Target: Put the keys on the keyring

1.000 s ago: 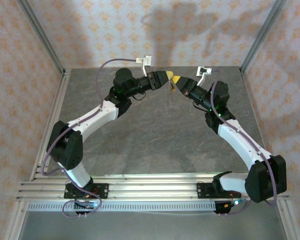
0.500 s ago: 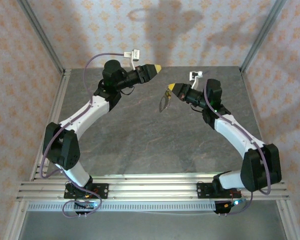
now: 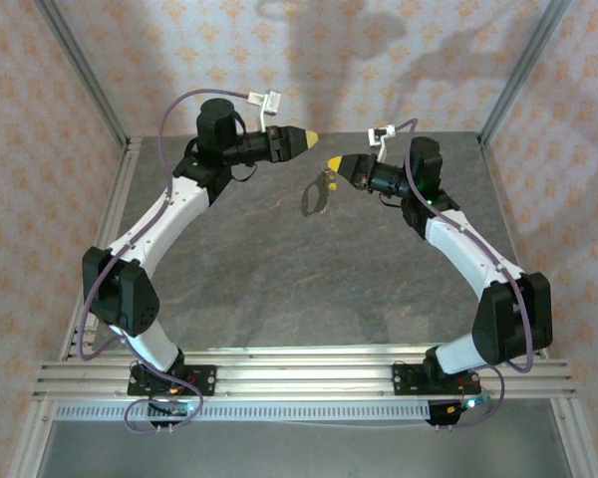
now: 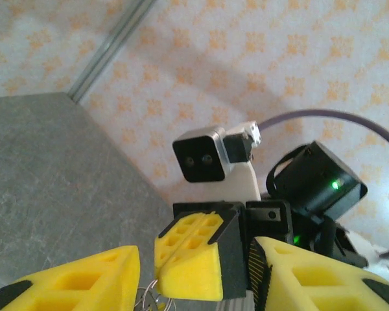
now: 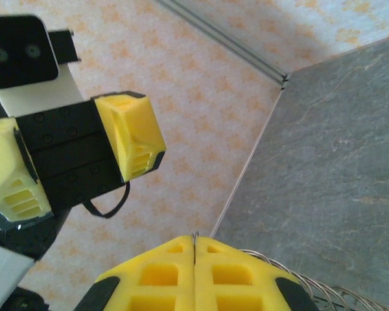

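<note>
Grippers have separated: right gripper (image 3: 331,164) clamped on the keyring (image 3: 315,197) (dangling clear of the tabletop (image 3: 279,279)), left gripper (image 3: 307,135) open, empty. Threading unconfirmed.

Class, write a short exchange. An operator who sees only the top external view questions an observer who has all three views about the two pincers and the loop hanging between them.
Operator: From above, the left pincer looks like one yellow point. Is it open?
Observer: Yes. The right wrist view shows its two fingers set well apart.
Operator: And the right pincer, is it truly clamped on what dangles below it?
Observer: Its own camera shows its fingers pressed flush together. A thin wire end pokes from the seam, and the coiled wire of the keyring trails out beside them.
</note>
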Tool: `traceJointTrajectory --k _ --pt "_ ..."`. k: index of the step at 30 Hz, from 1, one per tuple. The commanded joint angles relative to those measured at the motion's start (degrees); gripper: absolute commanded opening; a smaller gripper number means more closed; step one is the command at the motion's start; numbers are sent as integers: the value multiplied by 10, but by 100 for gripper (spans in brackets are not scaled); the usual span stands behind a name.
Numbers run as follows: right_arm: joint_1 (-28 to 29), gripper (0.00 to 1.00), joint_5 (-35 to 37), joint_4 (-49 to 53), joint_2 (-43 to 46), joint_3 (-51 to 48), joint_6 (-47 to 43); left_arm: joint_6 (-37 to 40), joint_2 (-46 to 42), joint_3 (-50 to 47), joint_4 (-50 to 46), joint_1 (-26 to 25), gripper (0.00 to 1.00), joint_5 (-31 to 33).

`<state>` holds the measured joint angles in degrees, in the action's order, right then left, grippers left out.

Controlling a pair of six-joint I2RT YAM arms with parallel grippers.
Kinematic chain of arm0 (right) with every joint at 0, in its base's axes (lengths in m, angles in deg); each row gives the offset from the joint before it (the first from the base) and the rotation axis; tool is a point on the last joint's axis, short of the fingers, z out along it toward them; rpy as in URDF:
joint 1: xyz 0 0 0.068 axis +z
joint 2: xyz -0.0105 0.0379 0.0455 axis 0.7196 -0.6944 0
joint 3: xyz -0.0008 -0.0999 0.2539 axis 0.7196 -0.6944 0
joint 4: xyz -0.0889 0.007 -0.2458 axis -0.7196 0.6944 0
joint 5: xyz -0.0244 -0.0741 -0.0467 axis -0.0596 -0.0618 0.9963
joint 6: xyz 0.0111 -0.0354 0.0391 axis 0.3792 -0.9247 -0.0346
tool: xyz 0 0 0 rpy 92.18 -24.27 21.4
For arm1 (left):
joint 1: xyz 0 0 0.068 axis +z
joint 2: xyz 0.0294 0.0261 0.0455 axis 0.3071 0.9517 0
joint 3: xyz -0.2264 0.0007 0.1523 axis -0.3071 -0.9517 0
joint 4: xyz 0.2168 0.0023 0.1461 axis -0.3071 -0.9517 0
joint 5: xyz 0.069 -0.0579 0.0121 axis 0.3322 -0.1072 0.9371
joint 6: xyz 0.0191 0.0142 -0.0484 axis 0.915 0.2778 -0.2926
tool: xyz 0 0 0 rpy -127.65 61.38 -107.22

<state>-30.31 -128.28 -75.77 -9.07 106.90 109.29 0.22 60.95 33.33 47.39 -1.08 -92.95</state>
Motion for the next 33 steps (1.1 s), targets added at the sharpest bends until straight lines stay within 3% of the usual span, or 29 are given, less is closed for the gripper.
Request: traceJointTrajectory --k 1,9,33 --pt "-2 0 -37 -11 -3 23 -12 53 13 39 -64 4 47 -49" --pt "-3 0 -44 -34 0 18 -2 78 8 15 -70 5 44 -66" --pt "-8 0 -17 -84 10 9 29 8 49 2 23 1 38 -92"
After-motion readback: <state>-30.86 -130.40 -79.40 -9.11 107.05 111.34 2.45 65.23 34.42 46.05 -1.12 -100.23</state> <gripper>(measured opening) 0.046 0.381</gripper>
